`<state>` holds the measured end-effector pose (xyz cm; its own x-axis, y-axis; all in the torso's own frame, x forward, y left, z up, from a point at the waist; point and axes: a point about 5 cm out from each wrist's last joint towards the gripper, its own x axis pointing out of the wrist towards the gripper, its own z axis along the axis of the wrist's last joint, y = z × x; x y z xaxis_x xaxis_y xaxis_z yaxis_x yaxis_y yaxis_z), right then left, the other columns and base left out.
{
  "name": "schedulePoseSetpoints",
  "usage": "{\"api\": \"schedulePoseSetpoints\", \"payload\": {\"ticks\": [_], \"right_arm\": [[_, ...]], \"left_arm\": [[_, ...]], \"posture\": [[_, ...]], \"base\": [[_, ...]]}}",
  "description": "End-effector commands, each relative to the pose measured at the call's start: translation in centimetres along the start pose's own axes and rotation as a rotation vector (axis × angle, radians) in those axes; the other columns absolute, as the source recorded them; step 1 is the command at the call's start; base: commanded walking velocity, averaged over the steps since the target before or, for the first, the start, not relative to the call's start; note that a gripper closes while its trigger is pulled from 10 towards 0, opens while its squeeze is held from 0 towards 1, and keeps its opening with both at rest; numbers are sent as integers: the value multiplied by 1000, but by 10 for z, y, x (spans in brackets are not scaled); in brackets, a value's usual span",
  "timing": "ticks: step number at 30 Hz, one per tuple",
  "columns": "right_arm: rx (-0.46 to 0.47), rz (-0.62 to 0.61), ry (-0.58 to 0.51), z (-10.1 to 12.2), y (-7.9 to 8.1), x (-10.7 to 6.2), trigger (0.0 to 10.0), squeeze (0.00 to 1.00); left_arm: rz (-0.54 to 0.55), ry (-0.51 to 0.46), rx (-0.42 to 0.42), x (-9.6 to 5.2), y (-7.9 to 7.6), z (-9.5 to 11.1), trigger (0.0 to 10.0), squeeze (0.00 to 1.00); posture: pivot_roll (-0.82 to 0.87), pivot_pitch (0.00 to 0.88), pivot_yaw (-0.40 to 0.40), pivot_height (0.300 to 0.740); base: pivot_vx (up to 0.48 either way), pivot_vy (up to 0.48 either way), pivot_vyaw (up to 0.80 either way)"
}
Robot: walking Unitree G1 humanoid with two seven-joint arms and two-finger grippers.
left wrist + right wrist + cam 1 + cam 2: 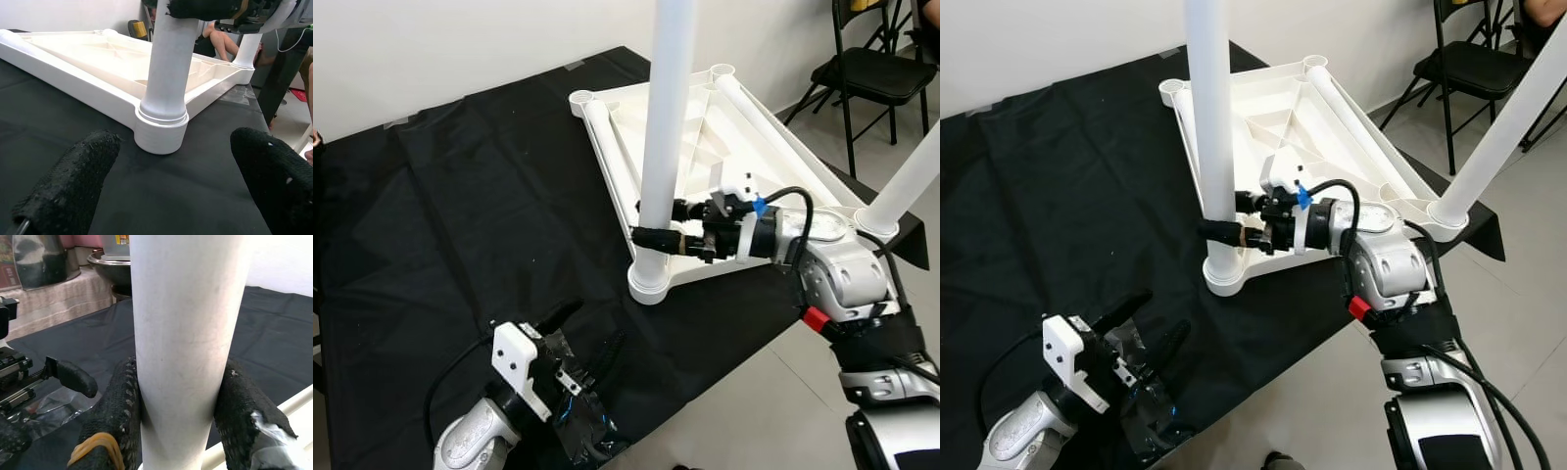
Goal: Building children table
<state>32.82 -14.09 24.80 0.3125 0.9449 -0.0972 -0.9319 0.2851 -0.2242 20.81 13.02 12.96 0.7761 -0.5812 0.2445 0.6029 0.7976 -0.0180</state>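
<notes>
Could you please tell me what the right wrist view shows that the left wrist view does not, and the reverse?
The right wrist view shows the right gripper with its fingers pressed against both sides of the upright white leg, with the left gripper low in the background. The left wrist view shows the corner socket where the leg enters the upturned white tabletop, and open fingers. Both show the leg and the black cloth.

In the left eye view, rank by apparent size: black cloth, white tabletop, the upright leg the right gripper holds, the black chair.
1. Black cloth
2. Tabletop
3. Leg, gripped by the right gripper
4. Chair, though it stands farther off and is cropped, so its rank is unsure.
</notes>
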Motion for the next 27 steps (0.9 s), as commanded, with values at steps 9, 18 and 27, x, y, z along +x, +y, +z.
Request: {"api": "schedulePoseSetpoints", "payload": {"ticks": [9, 18, 27], "right_arm": [[213, -722, 44, -67, 28, 13, 0, 0], [246, -801, 131, -80, 64, 34, 0, 0], [206, -745, 52, -62, 60, 43, 10000, 1000]], "left_arm": [[-1, 24, -12, -5, 1, -2, 10000, 0], [-9, 25, -14, -1, 2, -4, 10000, 0], [7, 15, -14, 0, 2, -4, 10000, 0]], "posture": [[17, 215, 7, 740], [11, 198, -9, 740], [12, 200, -11, 740]], "base": [[0, 0, 0], [0, 0, 0], [0, 0, 0]]}}
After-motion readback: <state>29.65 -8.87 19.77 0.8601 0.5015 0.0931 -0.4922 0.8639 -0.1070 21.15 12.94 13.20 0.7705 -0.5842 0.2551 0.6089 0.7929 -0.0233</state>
